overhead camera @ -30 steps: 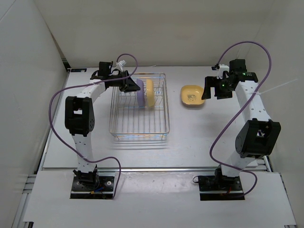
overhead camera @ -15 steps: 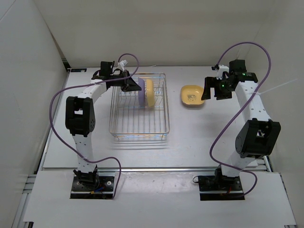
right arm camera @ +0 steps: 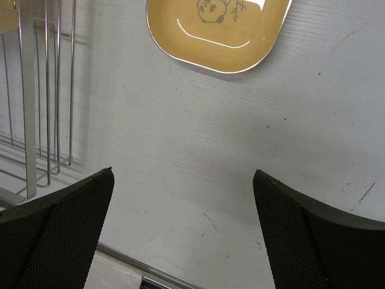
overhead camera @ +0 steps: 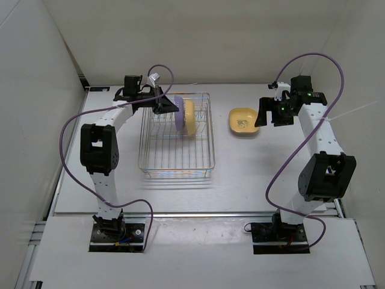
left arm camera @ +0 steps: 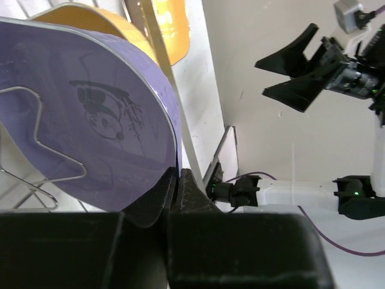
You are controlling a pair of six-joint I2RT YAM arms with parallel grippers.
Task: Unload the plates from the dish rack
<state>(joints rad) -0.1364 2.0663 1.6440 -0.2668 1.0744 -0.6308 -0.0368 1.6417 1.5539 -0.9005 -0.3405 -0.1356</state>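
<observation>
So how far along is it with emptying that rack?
Done: one plate already lies flat on the table, right of the rack. In hand: the left fingers are pinched on the rim of the purple plate, which stands upright in the rack. Left: that one and the yellow plate upright beside it. The right fingers are open, holding nothing.

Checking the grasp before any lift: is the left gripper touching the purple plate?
Touching. The left wrist view shows the left gripper pinching the rim of the purple plate, with no gap visible.
</observation>
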